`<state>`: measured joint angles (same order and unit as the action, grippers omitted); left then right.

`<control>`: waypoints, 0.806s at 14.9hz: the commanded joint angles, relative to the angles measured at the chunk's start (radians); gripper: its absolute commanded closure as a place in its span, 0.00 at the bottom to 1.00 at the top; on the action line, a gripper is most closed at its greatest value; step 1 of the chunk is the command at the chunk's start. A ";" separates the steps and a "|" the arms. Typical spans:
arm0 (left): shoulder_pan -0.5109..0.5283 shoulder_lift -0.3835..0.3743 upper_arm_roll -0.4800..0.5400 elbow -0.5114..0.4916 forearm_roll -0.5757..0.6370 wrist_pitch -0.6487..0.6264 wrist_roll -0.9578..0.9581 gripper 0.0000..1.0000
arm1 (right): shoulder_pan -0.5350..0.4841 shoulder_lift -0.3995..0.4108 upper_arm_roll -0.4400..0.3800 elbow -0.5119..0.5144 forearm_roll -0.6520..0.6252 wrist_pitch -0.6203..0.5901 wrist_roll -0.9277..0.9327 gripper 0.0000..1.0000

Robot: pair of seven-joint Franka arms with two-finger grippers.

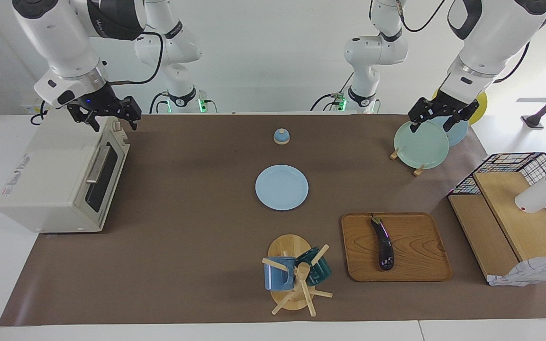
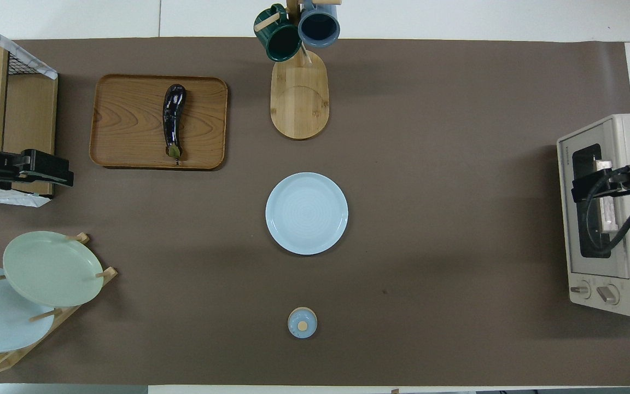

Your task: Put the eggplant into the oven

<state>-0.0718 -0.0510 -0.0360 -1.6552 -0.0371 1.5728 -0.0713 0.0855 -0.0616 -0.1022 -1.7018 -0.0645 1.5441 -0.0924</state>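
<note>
Robotics lab, staged as a kitchen: two white arms bolted at one edge of a paper-covered worktop (image 1: 197, 199); toaster oven (image 1: 59, 175), plate rack (image 1: 420, 147), mug tree (image 1: 296, 279); bare white walls.

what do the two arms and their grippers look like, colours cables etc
Both arms have glossy white rounded shells with dark grey or black bands at the joints. Black cables loop loosely outside each arm. The left gripper and right gripper are black and angular, with two short fingers. Green lights glow at both bases.
</note>
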 commanded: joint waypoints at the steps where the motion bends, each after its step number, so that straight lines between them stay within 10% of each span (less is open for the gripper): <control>1: -0.009 -0.015 0.002 -0.014 0.006 0.013 -0.018 0.00 | -0.007 -0.020 -0.001 -0.019 0.026 0.002 -0.017 0.00; 12: -0.008 -0.009 0.004 -0.060 0.002 0.124 -0.008 0.00 | -0.009 -0.017 -0.001 -0.019 0.026 0.016 -0.012 0.00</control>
<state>-0.0721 -0.0504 -0.0370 -1.6743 -0.0373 1.6452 -0.0735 0.0855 -0.0616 -0.1022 -1.7018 -0.0645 1.5444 -0.0924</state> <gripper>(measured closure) 0.000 0.000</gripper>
